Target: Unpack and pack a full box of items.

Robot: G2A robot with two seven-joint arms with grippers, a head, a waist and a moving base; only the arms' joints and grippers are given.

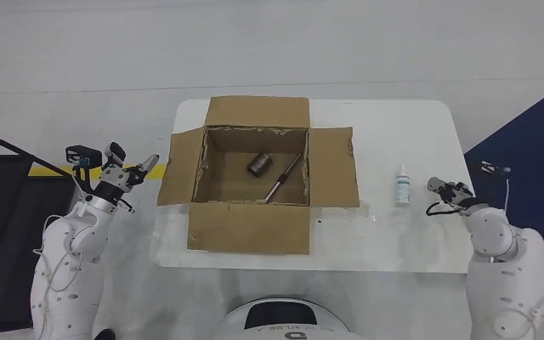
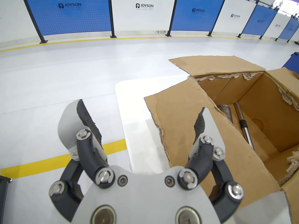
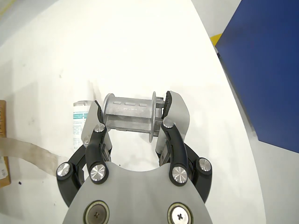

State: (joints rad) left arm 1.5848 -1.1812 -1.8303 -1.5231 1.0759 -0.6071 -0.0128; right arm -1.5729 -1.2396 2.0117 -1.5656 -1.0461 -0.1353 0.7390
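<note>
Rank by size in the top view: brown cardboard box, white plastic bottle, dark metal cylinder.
1. brown cardboard box
2. white plastic bottle and dark metal cylinder look alike; the cylinder lies deeper, so unranked.

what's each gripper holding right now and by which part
The right gripper holds a metal spool, clamped across its two ends. The left gripper is open and holds nothing.

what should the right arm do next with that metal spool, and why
Probably lower the metal spool, clamped in the right gripper, onto the table beside the bottle and release: a cylinder and rod lie in the box, so this looks like unpacking.
</note>
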